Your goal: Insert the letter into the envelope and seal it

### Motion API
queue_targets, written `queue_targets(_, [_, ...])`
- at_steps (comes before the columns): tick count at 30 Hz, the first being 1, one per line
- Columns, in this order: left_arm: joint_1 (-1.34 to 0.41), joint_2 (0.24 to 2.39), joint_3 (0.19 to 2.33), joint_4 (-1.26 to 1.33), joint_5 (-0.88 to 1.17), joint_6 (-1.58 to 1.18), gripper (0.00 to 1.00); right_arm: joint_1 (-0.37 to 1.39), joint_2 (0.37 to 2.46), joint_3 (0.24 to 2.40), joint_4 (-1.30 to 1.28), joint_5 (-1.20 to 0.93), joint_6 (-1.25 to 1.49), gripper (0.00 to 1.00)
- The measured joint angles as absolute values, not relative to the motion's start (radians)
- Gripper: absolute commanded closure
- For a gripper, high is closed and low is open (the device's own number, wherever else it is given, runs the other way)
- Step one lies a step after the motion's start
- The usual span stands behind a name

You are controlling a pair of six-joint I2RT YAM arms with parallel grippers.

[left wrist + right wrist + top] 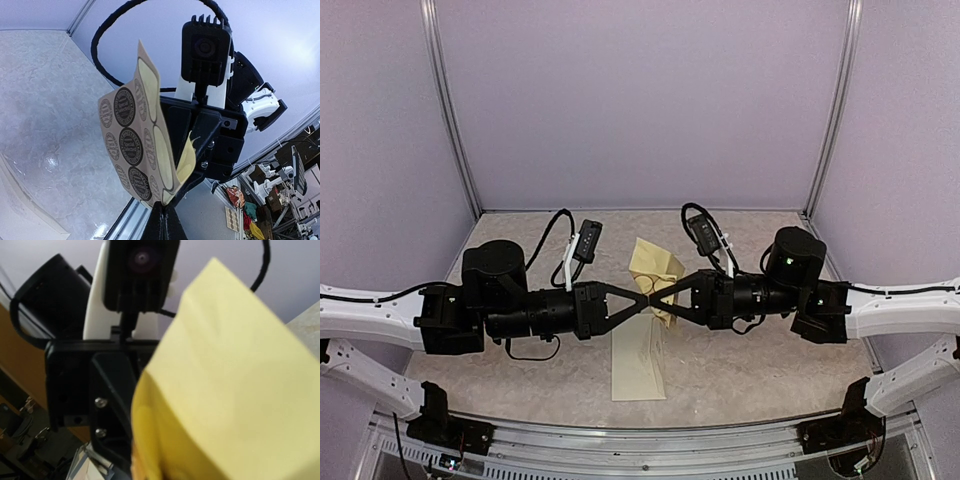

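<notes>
While left fingers (632, 298) and right fingers (670, 297) tight on sticker sheet (655, 262), envelope (638, 365) lengthwise near-to-far.

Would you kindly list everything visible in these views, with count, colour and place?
envelope: one, cream, flat on the table, near the front edge at centre.
sticker sheet: one, yellow-tan with round brown stickers, held above the table between both grippers.
table: one, mottled beige, under both arms.
left gripper: one, black, shut on the sticker sheet.
right gripper: one, black, shut on the sticker sheet, tip to tip with the left.
</notes>
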State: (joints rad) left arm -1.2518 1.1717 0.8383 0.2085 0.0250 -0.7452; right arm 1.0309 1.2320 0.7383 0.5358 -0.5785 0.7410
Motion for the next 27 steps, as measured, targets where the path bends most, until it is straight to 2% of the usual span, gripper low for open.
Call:
queue_targets(15, [-1.251,1.126,0.825,0.139,-0.034,-0.755,0.99,1.025,1.145,0.707,0.460,-0.421,0.732,1.00])
queue_targets(22, [-1.250,1.132,0.828,0.139,-0.030,-0.751,0.67,1.025,1.164,0.708,0.452,-0.432,0.721,1.00])
queue_targets(27, [-1.246,1.182,0.860,0.150,-0.021,-0.744,0.58,1.026,1.206,0.721,0.432,-0.448,0.707,1.00])
